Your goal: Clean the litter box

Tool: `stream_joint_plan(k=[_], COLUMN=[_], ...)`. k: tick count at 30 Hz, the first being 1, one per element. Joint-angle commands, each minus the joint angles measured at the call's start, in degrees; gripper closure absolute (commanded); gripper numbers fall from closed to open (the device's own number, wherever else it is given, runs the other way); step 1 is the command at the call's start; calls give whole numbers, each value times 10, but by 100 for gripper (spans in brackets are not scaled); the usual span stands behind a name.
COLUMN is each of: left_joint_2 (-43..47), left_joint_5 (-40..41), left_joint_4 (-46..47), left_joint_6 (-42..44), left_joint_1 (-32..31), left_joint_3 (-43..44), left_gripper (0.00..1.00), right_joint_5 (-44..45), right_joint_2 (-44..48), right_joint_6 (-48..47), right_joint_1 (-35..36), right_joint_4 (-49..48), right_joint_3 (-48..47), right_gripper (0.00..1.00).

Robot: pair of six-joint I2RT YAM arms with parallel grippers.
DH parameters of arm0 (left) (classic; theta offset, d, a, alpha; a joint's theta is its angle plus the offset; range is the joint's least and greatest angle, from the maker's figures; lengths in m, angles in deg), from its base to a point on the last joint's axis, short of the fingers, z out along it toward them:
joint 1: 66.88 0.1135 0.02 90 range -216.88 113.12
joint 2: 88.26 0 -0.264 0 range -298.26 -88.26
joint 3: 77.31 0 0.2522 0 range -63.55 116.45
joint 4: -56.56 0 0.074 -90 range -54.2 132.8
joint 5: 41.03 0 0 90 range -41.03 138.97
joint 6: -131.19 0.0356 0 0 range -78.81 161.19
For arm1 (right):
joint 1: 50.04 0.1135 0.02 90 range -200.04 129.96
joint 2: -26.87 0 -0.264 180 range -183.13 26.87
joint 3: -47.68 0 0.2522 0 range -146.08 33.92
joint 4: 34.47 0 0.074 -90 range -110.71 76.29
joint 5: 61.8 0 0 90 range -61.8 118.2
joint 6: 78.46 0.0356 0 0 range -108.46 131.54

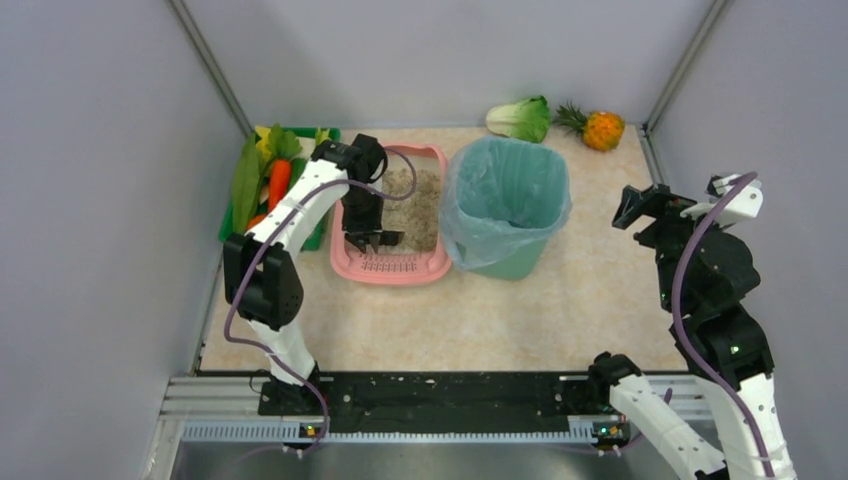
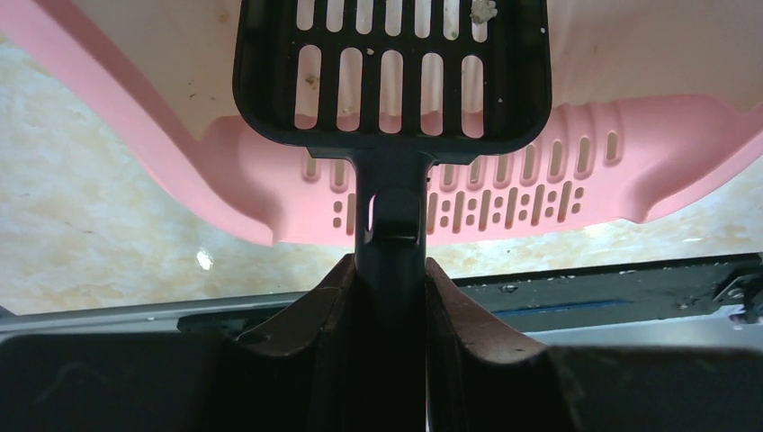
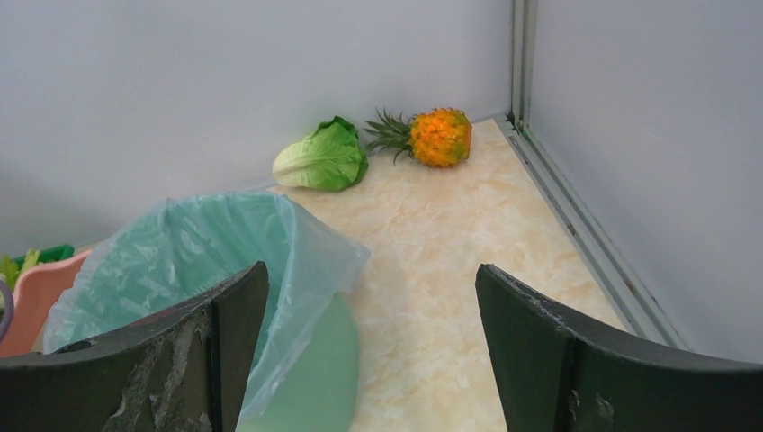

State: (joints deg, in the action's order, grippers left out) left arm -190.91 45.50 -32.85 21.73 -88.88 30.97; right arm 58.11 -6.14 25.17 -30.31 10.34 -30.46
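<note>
Clamping black slotted plastic scoop (image 2: 392,151) in left gripper (image 2: 389,266), just ahead over pink rectangular plastic litter box (image 2: 648,171); holding right gripper (image 3: 371,270) apart, empty.

Room around my scoop (image 2: 391,81) is pretty plain; pale grey back wall (image 1: 440,50) out past its slotted end, a matching left wall (image 1: 90,200) near on its left, the right wall (image 1: 780,90) well apart on the other side; a metal post (image 1: 210,70) up the back-left corner, a second post (image 1: 690,60) up the back-right; below it, a beige marbled tabletop (image 1: 560,310); behind the handle, a black strip (image 1: 440,395) beside an aluminium rail (image 1: 400,432); light's soft and even.
</note>
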Motion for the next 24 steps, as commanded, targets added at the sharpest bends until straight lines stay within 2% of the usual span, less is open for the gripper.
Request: stream_joint_plan(k=[1,10,24], left_joint_2=[-15,-49,-97], left_joint_5=[-10,24,29], left_joint_4=[-42,-88,-99], left_joint_6=[-31,-32,-34], left_joint_1=[9,9,17], left_joint_3=[51,83,106], left_gripper=[100,100,100], right_joint_5=[11,14,20], right_joint_2=[0,-14,-29], right_joint_6=[1,-12,-53], right_joint_1=[5,5,5], right_joint_4=[-3,-17,-48], right_joint_3=[6,4,10], right_gripper=[14,14,14])
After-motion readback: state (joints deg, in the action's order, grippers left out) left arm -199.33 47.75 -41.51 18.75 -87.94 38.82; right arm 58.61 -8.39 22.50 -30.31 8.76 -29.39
